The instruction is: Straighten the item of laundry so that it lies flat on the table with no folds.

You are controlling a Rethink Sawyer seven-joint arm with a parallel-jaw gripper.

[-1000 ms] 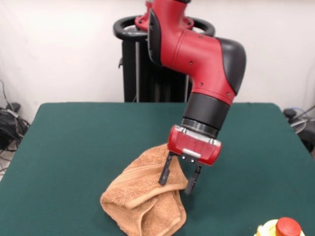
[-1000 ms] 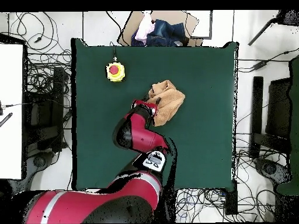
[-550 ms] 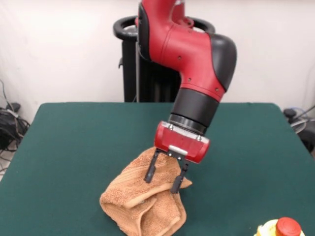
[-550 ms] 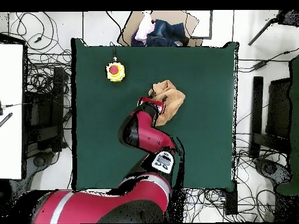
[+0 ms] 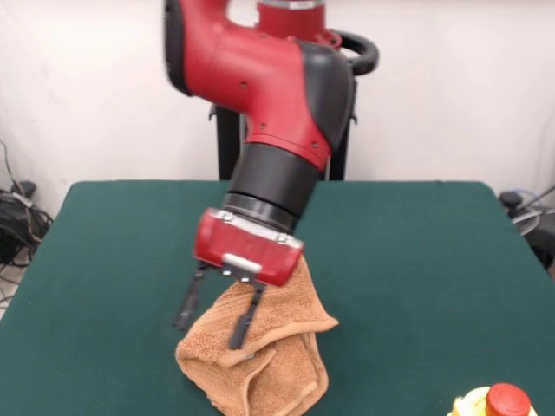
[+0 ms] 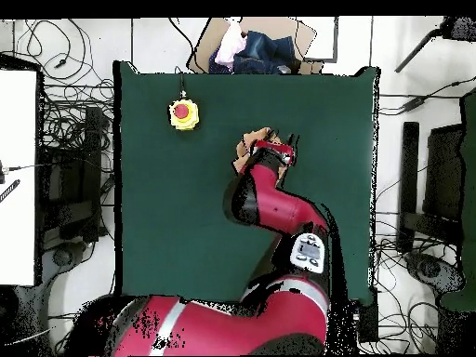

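**While the arm swings left, the towel stays bunched**

Since the earlier front view, the arm has swung toward the left of the frame, carrying the end effector from the towel's right side to its upper left edge. The towel itself looks unchanged, a crumpled heap in the lower middle of the green table.

The end effector's two dark fingers are spread well apart and hold nothing. One finger hangs in front of the towel's upper left part; the other hangs over bare table just left of the heap.

From overhead, the arm covers most of the towel, leaving only a tan sliver showing near the table's middle.

Being bunched, the towel has no clear long axis; its folds run roughly from upper right down to lower left in the front view.
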